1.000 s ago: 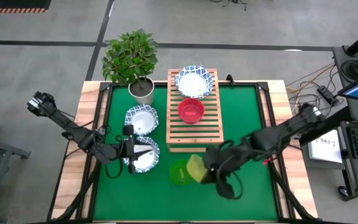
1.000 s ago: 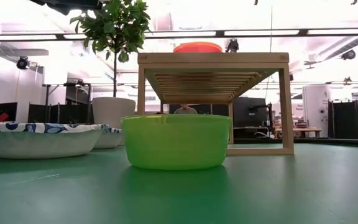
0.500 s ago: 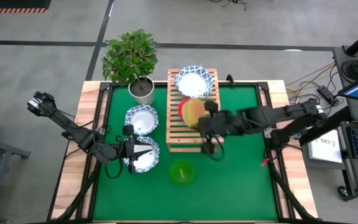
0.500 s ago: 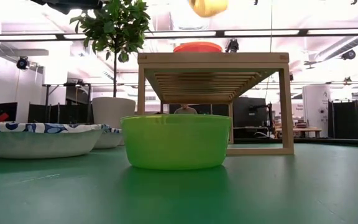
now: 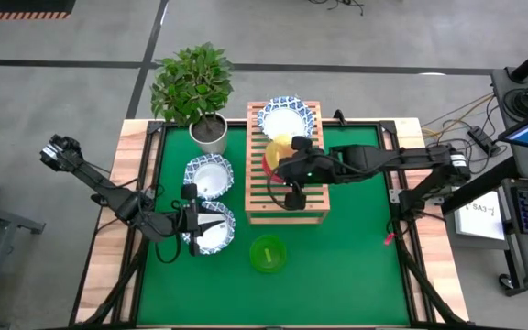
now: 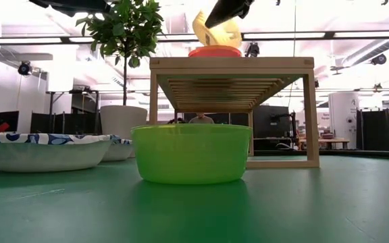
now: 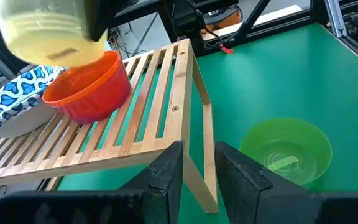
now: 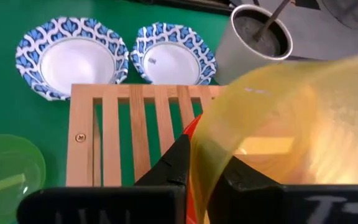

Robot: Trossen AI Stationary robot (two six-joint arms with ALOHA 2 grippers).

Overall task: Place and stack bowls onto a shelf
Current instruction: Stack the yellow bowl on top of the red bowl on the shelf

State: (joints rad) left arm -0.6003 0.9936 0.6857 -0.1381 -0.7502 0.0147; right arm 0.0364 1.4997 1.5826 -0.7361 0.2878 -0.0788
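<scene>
— Right hand?
— Pinching the yellow bowl by its rim, tilted over the red bowl on the shelf.
— Left hand?
— Near-left tabletop, fingers slightly spread.

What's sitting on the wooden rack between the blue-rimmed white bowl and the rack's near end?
A red plastic bowl, with the right gripper holding a yellow plastic bowl over it; beyond it, bare slats, per the high view.

High view looks straight down over the whole surface; low view sits at surface level, close behind the green bowl, facing the room. Both wrist views look closely onto the shelf, which all four share.
</scene>
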